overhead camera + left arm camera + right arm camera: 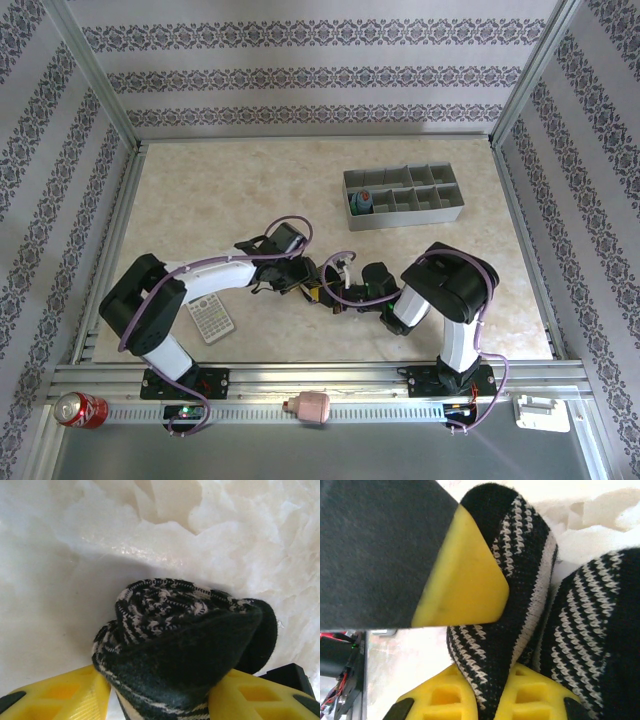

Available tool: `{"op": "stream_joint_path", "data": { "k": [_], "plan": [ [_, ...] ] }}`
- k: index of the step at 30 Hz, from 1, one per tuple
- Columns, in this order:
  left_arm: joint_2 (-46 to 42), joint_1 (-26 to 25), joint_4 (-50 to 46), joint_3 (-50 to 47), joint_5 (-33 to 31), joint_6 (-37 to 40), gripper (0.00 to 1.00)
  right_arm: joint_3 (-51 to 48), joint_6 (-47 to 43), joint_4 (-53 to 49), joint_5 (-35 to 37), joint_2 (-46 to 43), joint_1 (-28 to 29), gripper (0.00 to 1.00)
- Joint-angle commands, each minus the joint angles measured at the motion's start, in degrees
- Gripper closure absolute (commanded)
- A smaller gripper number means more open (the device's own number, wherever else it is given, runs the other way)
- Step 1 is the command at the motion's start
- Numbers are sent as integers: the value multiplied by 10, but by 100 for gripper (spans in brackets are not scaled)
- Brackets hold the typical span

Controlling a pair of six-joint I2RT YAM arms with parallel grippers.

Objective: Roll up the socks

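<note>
The black-and-white striped sock [185,625] is bunched into a thick roll on the marble table top. My left gripper [160,685] is closing on it, with a yellow finger pressed against each side. My right gripper [502,680] is shut on a fold of the same sock [520,545], and one yellow finger of the left gripper [465,580] crosses just above. From above, the left gripper [305,278] and right gripper [345,290] meet mid-table with the sock mostly hidden between them. The blue-grey sock [362,205] sits rolled in the left end of a grey divided tray [440,212].
A grey calculator [211,318] lies beside the left arm near the front edge. On the front rail sit a red can [78,409], a pink object [313,406] and a white piece [540,412]. Patterned walls enclose the table.
</note>
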Motion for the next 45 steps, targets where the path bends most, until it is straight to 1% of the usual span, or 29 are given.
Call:
{"op": "stream_joint_path", "data": {
  "k": [1,7,11,14,15,18,20,21,24,26,28,30,32,35,36,38,40,41,45],
  "plan": [
    [35,-15,-9,-14,2,30,51,-44,23,-318,39,85,-27,100],
    [75,-25,-40,-15,11,29,67,-34,24,-333,35,84,-52,100],
    [62,-26,-64,-48,12,11,87,-2,0,-371,39,84,-56,100],
    [25,-21,-120,-77,-17,-29,99,63,-57,-441,19,88,-53,100],
    [5,-20,-141,-92,-31,-52,100,93,-87,-478,16,84,-49,100],
    [-51,-16,-158,-143,-46,-133,100,181,-204,-585,10,62,-20,100],
    [-81,-17,-151,-168,-46,-186,100,221,-297,-629,13,38,5,100],
    [-90,-18,-140,-174,-44,-207,100,232,-338,-637,15,22,17,98],
    [-80,-19,-153,-138,-48,-226,100,220,-410,-613,12,-40,26,78],
    [-48,-21,-184,-93,-51,-225,100,190,-447,-588,40,-103,36,62],
    [-18,-24,-221,-54,-50,-234,100,161,-478,-574,80,-169,55,52],
    [8,-25,-249,-26,-43,-238,100,134,-486,-562,125,-225,74,46],
    [38,-25,-285,5,-41,-236,100,105,-474,-543,179,-269,99,42],
    [76,-25,-309,48,-37,-208,100,81,-457,-526,273,-305,155,37],
    [88,-25,-322,64,-37,-197,100,80,-456,-524,302,-307,174,35],
    [113,-25,-358,98,-40,-176,100,88,-453,-523,367,-302,208,34],
    [127,-24,-369,112,-34,-167,100,102,-455,-520,410,-287,224,34],
    [132,-24,-370,115,-30,-164,100,112,-458,-520,427,-276,230,34],
    [143,-23,-376,122,-21,-157,100,153,-477,-518,449,-232,243,34]
  ]
}}
